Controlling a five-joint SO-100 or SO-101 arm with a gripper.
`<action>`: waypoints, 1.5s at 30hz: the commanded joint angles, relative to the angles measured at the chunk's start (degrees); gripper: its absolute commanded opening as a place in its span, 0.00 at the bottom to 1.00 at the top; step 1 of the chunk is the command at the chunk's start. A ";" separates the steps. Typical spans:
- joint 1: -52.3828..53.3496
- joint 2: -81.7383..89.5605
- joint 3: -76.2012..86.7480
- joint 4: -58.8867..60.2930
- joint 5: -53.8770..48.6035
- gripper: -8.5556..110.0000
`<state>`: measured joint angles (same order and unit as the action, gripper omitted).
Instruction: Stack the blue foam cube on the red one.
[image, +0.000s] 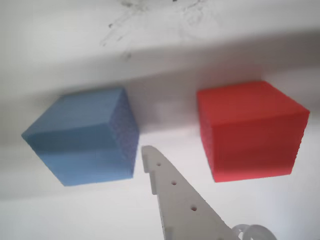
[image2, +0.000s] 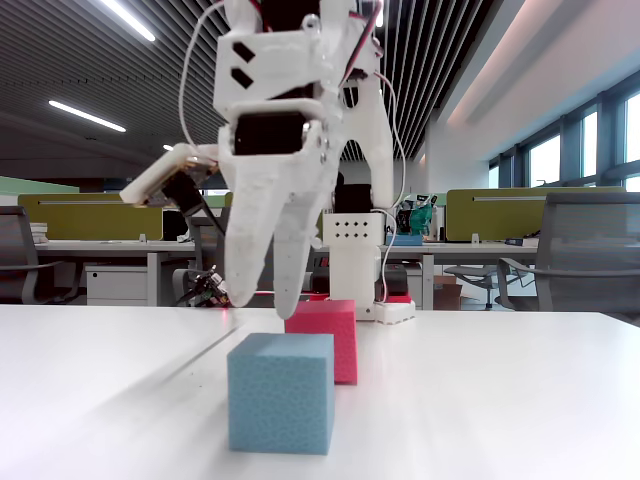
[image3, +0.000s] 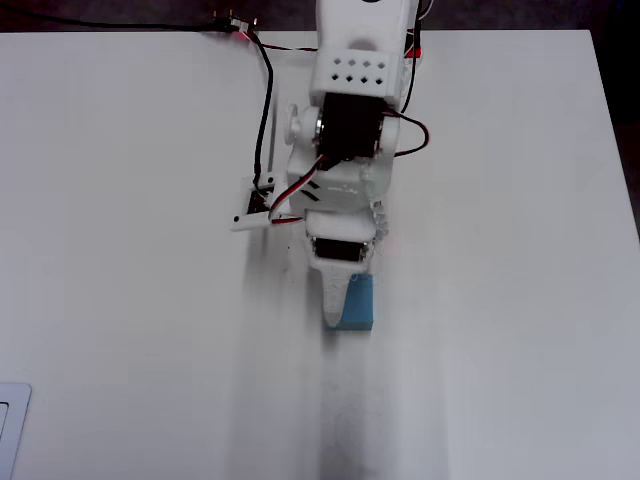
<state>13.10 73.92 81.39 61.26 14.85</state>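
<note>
The blue foam cube (image: 85, 137) sits on the white table, left in the wrist view and nearest the camera in the fixed view (image2: 280, 392). The red cube (image: 250, 130) stands apart to its right in the wrist view and just behind it in the fixed view (image2: 328, 330). My gripper (image2: 265, 298) hangs above both cubes, touching neither, its jaws a narrow gap apart and empty. One white finger (image: 172, 192) shows in the wrist view, pointing between the cubes. In the overhead view my gripper (image3: 334, 312) is beside the blue cube (image3: 360, 305); the arm hides the red cube.
The white table (image3: 130, 300) stretches wide on all sides. Cables (image3: 262, 90) run along the arm's left side in the overhead view. The arm's base (image2: 355, 270) stands behind the cubes in the fixed view. Faint dark smudges (image: 125, 20) mark the table beyond the cubes.
</note>
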 joint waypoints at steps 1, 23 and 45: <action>-0.79 -1.14 -4.39 -0.97 -0.26 0.39; -2.72 -9.58 -7.38 -4.48 0.09 0.29; -3.16 3.52 -8.96 3.25 0.09 0.27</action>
<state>10.90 71.63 75.32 62.67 14.85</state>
